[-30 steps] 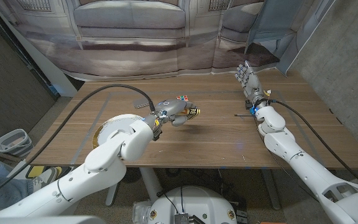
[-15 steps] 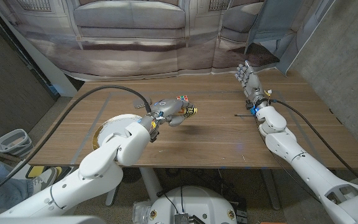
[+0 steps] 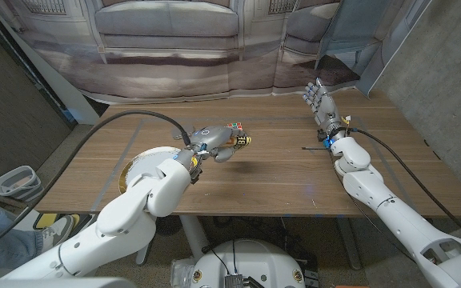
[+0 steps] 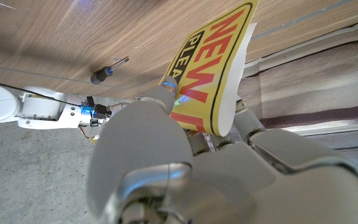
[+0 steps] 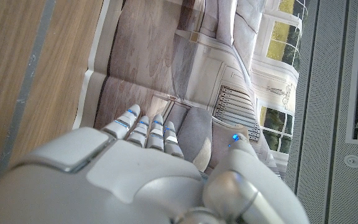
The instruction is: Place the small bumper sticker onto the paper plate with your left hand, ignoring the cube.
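My left hand [image 3: 217, 145] hovers over the middle of the table and pinches the small bumper sticker [image 3: 246, 142]. In the left wrist view the sticker [image 4: 215, 68] is yellow with red and black lettering, and it stands up between the thumb and the fingers [image 4: 156, 106]. The white paper plate [image 3: 145, 162] lies near the table's front left, partly hidden by my left forearm. Just beyond the left hand sits the multicoloured cube [image 3: 232, 126]. At the far right of the table my right hand [image 3: 317, 99] holds nothing, its fingers stretched out.
A small dark screwdriver [image 3: 314, 147] lies on the wood beside my right wrist; it is also in the left wrist view as the screwdriver [image 4: 108, 70]. A black cable [image 3: 134, 117] arcs over the table's left part. A printed backdrop hangs behind the table's far edge.
My left hand has shifted slightly left and back with the sticker still pinched in it. The right arm, the cube and the plate have not moved.
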### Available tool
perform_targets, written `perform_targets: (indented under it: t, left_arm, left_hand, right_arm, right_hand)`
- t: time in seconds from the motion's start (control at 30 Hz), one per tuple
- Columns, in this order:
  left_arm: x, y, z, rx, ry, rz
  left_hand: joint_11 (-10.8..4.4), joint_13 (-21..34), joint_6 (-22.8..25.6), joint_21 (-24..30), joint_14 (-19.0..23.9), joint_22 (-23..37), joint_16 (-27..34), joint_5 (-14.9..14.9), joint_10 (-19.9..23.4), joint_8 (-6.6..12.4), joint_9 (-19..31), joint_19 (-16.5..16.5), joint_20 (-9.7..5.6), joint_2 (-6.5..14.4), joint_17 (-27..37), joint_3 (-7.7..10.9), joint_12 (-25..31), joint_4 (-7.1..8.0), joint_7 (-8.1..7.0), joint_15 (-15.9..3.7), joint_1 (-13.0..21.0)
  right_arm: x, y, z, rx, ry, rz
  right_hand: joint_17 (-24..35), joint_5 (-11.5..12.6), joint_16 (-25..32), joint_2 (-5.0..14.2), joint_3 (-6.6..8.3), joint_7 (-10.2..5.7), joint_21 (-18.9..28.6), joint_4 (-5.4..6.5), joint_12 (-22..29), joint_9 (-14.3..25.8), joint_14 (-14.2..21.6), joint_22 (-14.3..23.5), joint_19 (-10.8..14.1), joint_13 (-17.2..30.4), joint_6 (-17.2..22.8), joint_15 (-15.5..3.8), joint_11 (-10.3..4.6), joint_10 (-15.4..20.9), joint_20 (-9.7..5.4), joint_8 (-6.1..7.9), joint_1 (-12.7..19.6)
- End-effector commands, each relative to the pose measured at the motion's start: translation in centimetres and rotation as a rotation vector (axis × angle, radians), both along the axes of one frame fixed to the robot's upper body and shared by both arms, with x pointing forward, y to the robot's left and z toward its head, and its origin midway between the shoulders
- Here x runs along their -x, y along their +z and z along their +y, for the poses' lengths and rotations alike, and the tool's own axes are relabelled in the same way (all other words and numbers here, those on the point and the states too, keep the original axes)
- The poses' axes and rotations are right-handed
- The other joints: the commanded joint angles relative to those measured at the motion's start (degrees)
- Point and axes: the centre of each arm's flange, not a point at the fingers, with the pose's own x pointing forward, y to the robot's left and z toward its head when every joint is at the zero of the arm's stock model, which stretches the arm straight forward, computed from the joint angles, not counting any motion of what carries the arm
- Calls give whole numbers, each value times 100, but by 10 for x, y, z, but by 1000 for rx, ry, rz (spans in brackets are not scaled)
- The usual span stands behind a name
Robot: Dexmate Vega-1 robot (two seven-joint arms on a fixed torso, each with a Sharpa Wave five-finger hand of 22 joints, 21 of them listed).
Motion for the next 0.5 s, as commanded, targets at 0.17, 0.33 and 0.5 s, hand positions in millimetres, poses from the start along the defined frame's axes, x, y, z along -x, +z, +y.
perform_targets:
  t: [0.17,0.33,0.5]
  left_arm:
    - [11,-3,11,27,36,-12]
    - [13,-4,14,30,46,-13]
    - [15,-5,18,40,56,-14]
  left_hand:
    - [-30,7,59,27,46,15,-27,-6,64,-31,22,15,40,-40,36,16,-5,44,-7,-376,-10]
    - [-27,7,65,32,52,15,-28,-8,54,-34,22,20,38,-42,40,12,-12,50,-13,-377,-19]
    - [-30,7,61,35,55,15,-30,-9,58,-38,22,21,38,-42,42,10,-12,53,-3,-376,-24]
  right_arm:
    - [0,2,3,7,10,2]
    - [-1,3,5,12,13,4]
    - [-1,3,7,20,17,3]
  right_hand:
    - [16,-11,5,76,-18,-13,-11,-28,13,9,42,19,44,20,12,36,20,117,-36,-3,3]
    - [16,-12,4,79,-20,-16,-11,-29,13,9,42,19,45,20,12,35,2,118,-34,-3,3]
    - [16,-12,6,81,-21,-19,-12,-31,12,9,46,19,43,20,14,32,0,119,-36,-2,4]
